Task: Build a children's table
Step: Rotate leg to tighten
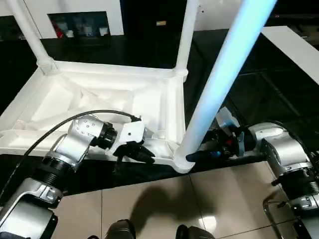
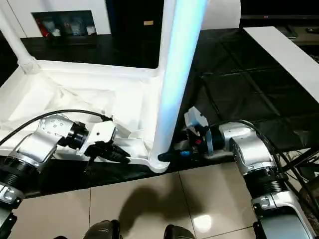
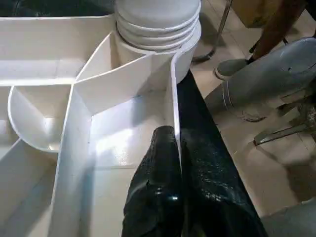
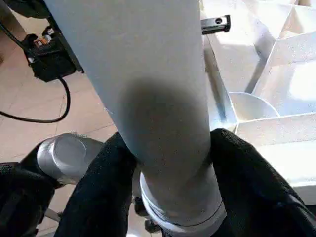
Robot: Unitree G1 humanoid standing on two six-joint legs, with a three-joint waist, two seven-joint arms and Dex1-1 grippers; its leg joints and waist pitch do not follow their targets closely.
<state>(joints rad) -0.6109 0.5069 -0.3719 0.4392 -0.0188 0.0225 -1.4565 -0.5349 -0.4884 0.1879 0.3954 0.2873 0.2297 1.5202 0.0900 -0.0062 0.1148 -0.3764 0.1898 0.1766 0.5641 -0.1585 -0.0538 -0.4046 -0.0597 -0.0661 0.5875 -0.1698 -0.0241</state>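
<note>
Right pincer (image 4: 168, 182) clasps leg (image 1: 219, 84) at tabletop (image 1: 99, 94) corner socket.

Children's table, white plastic. Top (image 1: 99, 99) lies upside down on a black surface, ribbed underside up. Three tapered round legs stand upright in corner sockets: near-right leg (image 1: 219, 79) seated in its socket (image 3: 163, 34), far-right leg (image 1: 185, 35), far-left leg (image 1: 27, 32).
</note>
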